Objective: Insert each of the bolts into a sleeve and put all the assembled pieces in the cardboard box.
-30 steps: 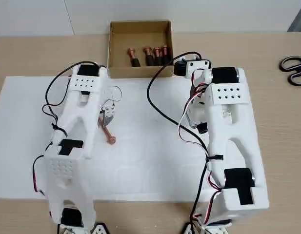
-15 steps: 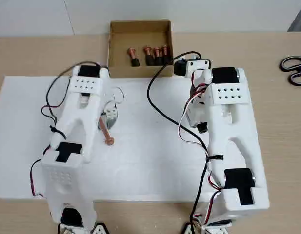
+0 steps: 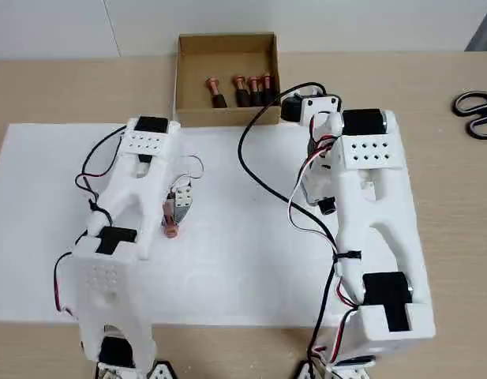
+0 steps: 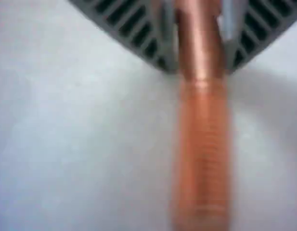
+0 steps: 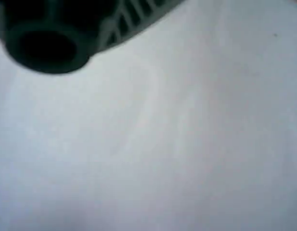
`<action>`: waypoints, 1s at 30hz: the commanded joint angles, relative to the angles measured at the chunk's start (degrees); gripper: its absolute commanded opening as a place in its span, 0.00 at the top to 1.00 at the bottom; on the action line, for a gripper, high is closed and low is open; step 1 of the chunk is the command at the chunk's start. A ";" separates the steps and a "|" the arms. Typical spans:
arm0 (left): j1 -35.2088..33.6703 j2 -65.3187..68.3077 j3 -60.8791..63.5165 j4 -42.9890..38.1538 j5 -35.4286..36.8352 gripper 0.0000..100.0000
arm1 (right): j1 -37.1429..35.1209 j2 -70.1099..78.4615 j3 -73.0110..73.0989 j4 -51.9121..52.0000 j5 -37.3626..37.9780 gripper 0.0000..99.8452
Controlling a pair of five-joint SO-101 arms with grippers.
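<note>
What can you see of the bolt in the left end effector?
The bolt is copper-coloured and looks like metal, with a finely threaded shaft and a wider head at its free end. The left end effector is shut on the other end, between grey ribbed pads. The bolt sticks out over the white sheet, head toward the arm's base. Whether it touches the sheet is unclear.

Bright, even light; the copper-coloured threaded bolt (image 4: 201, 144) casts a soft shadow (pale grey) on the white paper sheet (image 4: 66, 144).
</note>
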 commanded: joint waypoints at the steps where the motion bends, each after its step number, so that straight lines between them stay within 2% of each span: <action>1: 1.05 -2.64 0.48 1.41 -0.18 1.00 | 0.31 -3.21 -0.26 -0.66 -0.09 0.99; 8: 5.89 -14.59 0.48 1.93 -0.44 1.00 | 0.48 -3.21 -0.26 -0.66 -0.09 0.99; 11: 5.63 -19.43 0.48 1.93 -4.48 0.99 | 0.57 -3.38 -0.26 -0.66 -0.09 0.99; 14: 4.66 -23.30 0.57 1.93 -13.45 0.99 | 0.84 -3.56 -0.35 -0.57 0.00 0.99; 20: 2.99 -30.42 0.92 1.93 -25.93 0.99 | 2.42 -3.65 -0.62 -0.57 0.00 0.99; 23: 2.46 -32.18 0.92 1.85 -34.37 0.99 | 4.00 -3.65 -0.62 -0.48 0.00 0.99; 30: 3.08 -31.82 0.92 1.85 -63.03 0.99 | 7.87 -3.82 -0.70 -0.40 0.44 0.99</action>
